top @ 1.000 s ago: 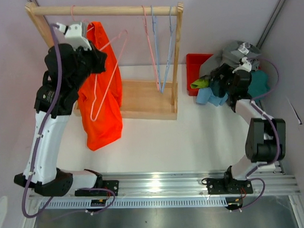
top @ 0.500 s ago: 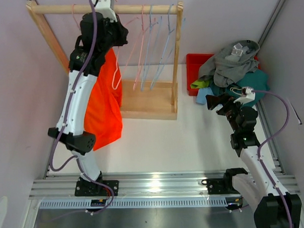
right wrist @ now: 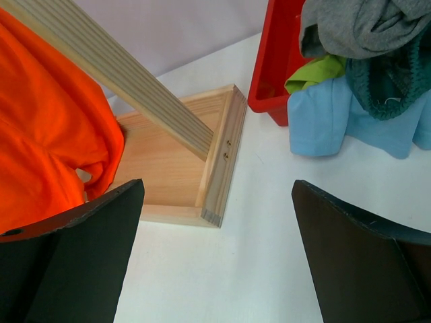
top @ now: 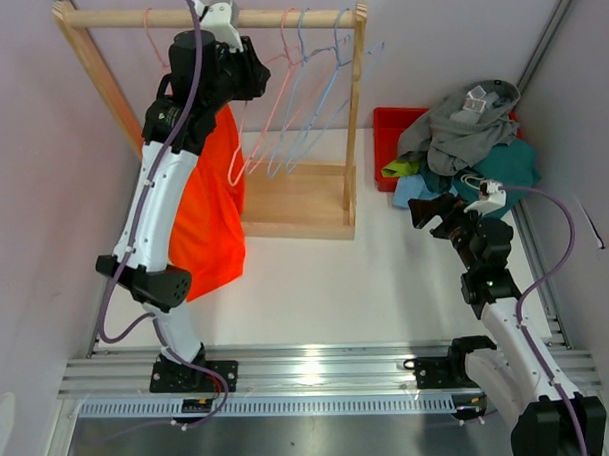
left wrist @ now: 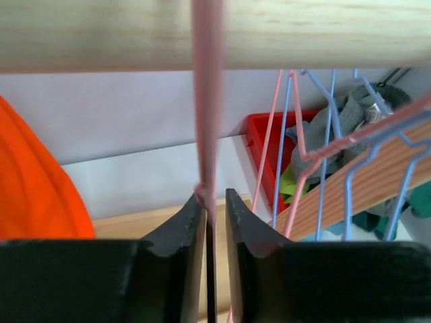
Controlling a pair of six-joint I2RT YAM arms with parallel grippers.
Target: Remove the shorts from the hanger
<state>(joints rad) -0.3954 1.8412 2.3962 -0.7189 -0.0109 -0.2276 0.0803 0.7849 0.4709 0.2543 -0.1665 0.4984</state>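
Left gripper has its jaws barely cracked apart around the wire of the pink hanger, right gripper gapes wide and empty, and the orange shorts hang at the left end of the wooden rack.

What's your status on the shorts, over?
Left gripper: jaws narrowly parted astride pink hanger, grip unclear. Right gripper wide open, empty. Orange shorts hang on the rack; other pairs heaped at red tray. Empty hangers crowd alongside.
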